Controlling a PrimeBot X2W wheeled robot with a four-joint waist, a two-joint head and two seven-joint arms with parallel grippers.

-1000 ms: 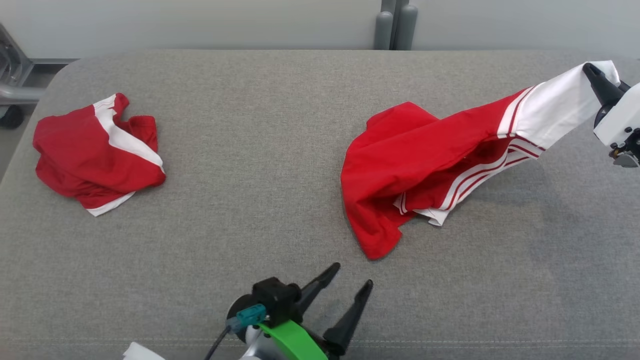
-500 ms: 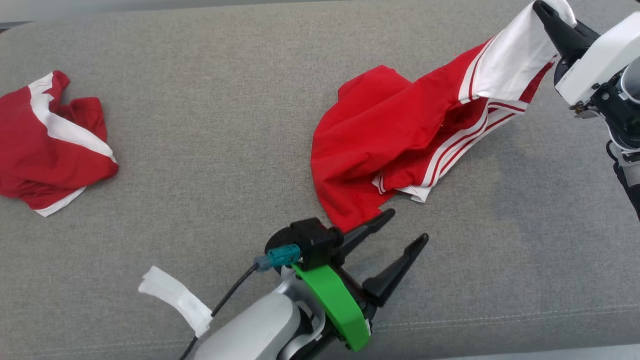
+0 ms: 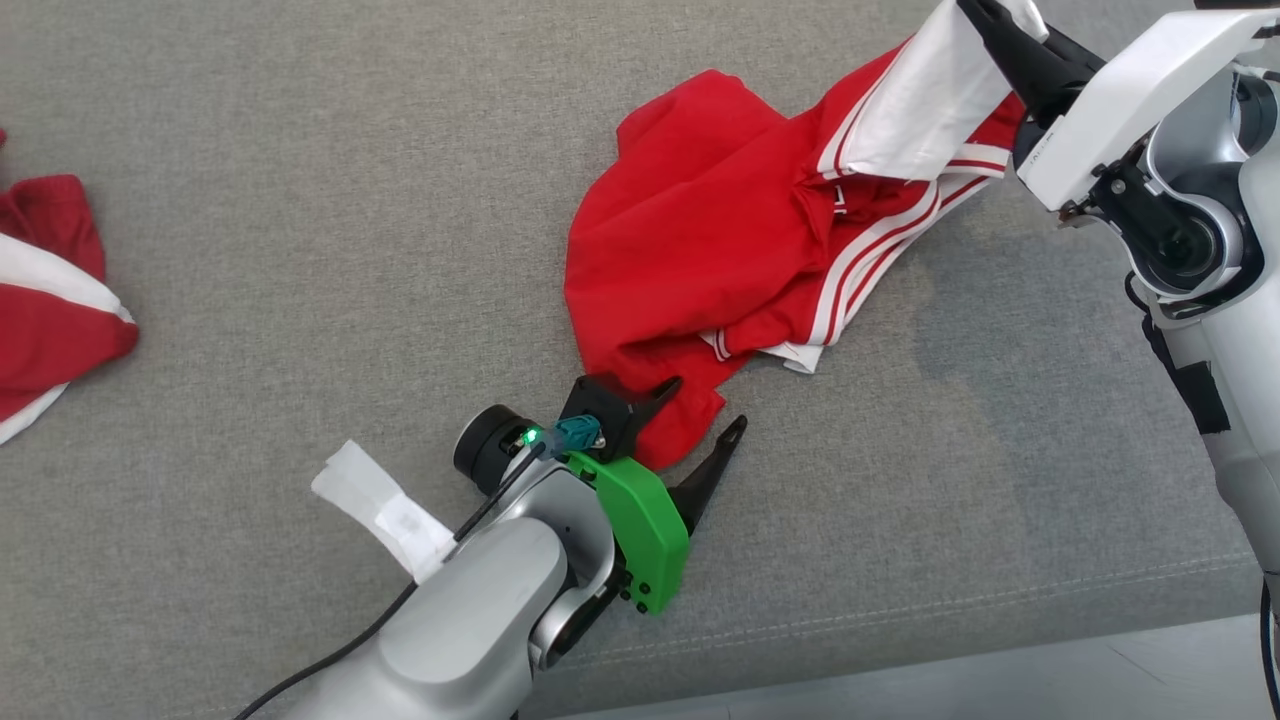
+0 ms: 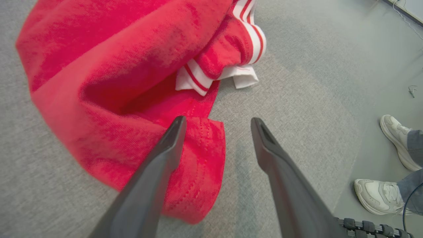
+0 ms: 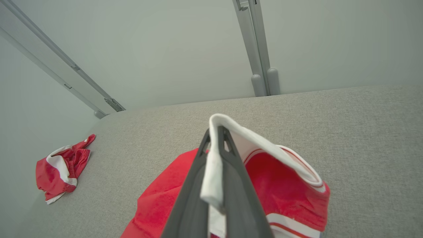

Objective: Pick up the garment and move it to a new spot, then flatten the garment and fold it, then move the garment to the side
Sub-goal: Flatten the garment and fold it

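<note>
Left arm (image 3: 470, 630): I see it reaching in from the lower left of the head view, with the forearm angled up and to the right. A green bracket (image 3: 640, 530) sits on the wrist, with a lit green indicator beside it.

Left gripper (image 3: 708, 402): the fingers are spread well apart with the red garment's hem partly between them, not gripped. In the left wrist view one fingertip shows over the garment (image 3: 700, 200) hem and the other is clear of it; I cannot confirm contact.

Right arm (image 3: 1220, 380): it enters from the right edge and bends at the wrist. Its white housing (image 3: 1130, 90) tilts toward the upper left.

Right gripper (image 3: 985, 25): the fingers are pressed together, with a white fold of the garment pinched between them and lapped over the tips.
</note>
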